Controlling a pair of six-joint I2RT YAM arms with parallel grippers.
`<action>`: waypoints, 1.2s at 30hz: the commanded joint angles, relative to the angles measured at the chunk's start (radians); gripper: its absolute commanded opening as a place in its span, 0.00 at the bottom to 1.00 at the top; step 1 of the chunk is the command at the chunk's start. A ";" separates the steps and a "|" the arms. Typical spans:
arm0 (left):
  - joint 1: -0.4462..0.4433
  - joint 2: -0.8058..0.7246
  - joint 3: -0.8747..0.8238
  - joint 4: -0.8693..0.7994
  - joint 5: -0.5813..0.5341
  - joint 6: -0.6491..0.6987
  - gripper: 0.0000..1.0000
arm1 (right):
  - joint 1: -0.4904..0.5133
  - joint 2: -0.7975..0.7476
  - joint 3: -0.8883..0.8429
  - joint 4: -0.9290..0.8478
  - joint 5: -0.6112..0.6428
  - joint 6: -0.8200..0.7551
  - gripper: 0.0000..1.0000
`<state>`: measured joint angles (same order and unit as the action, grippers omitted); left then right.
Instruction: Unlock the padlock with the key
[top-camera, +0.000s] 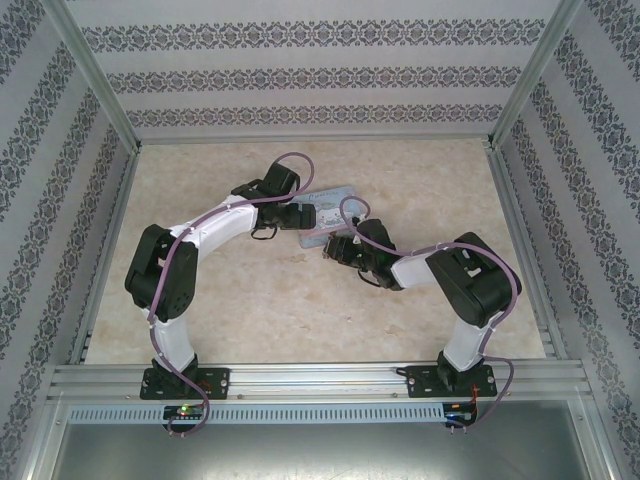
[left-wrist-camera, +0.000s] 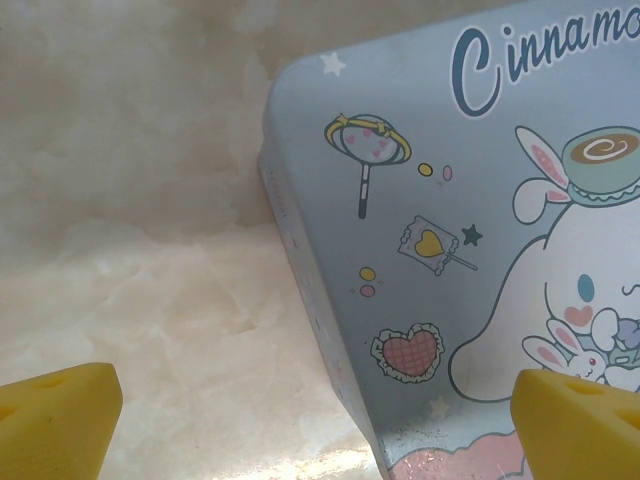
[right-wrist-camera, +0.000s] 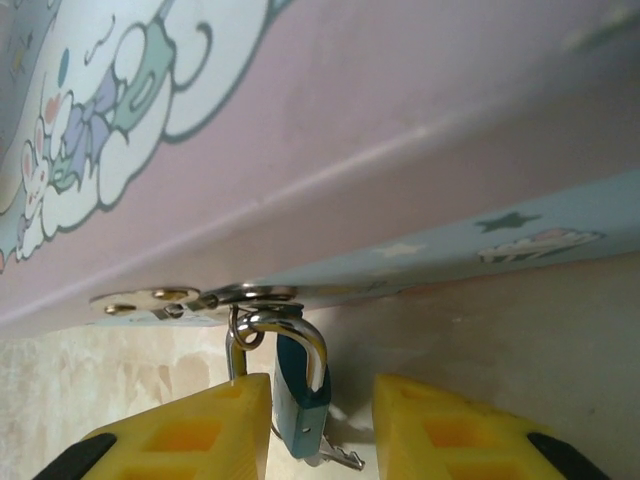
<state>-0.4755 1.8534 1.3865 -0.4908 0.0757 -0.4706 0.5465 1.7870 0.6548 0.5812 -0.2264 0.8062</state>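
Observation:
The padlock (right-wrist-camera: 300, 405) is tiny, with a dark teal body and a silvery shackle (right-wrist-camera: 300, 335). It hangs from the metal hasp (right-wrist-camera: 190, 298) on the front of the pastel-blue cartoon tin box (right-wrist-camera: 330, 120). A small silver key (right-wrist-camera: 342, 458) sticks out beneath the lock body. My right gripper (right-wrist-camera: 320, 428) is partly closed with the padlock between its yellow fingers (right-wrist-camera: 200, 430), close to the left one. Whether the shackle is latched I cannot tell. My left gripper (left-wrist-camera: 320, 440) is open over the box lid (left-wrist-camera: 480, 250), with one box corner between its pads (left-wrist-camera: 60, 420). In the top view both grippers, left (top-camera: 305, 215) and right (top-camera: 338, 250), meet at the box (top-camera: 335, 198).
The box lies on a pale marble-pattern table (top-camera: 250, 310) with patterned walls on three sides. A metal rail (top-camera: 320, 378) runs along the near edge by the arm bases. Purple cables loop over both arms.

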 joint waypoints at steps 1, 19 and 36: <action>0.010 0.020 0.026 -0.026 0.008 0.012 1.00 | 0.015 0.015 -0.003 0.040 -0.019 -0.002 0.35; 0.010 0.029 0.014 -0.006 0.038 -0.003 1.00 | 0.044 0.049 0.024 0.039 -0.003 0.011 0.34; 0.011 0.009 -0.024 0.004 0.047 -0.008 1.00 | 0.005 0.001 -0.063 0.045 0.016 0.022 0.01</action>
<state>-0.4755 1.8584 1.3838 -0.4889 0.1051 -0.4721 0.5694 1.8080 0.6308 0.6682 -0.2146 0.8253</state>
